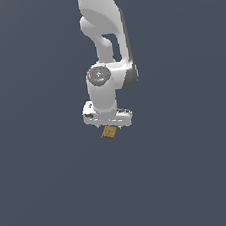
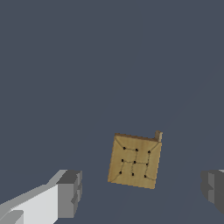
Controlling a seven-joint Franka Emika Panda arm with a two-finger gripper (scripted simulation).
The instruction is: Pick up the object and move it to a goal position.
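Presently: one small tan-brown, flat squarish wooden block [image 2: 134, 162] with dark dotted marks, lying on the plain grey floor [image 1: 45, 194] directly beneath the white two-fingered gripper [image 2: 142, 188]. The grey finger pads [image 2: 70, 192] stand spread wide, touching nothing, block between them though set slightly forward. Block's edges sit skewed to the closing line; judged: descend, then close.

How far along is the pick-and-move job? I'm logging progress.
Done: the white gripper is positioned over the small tan-brown flat squarish block. In hand: the approach; in the wrist view its grey fingertips stand apart on either side of the block, not touching it. Left: closing, lifting and carrying to the goal, which no picture shows.
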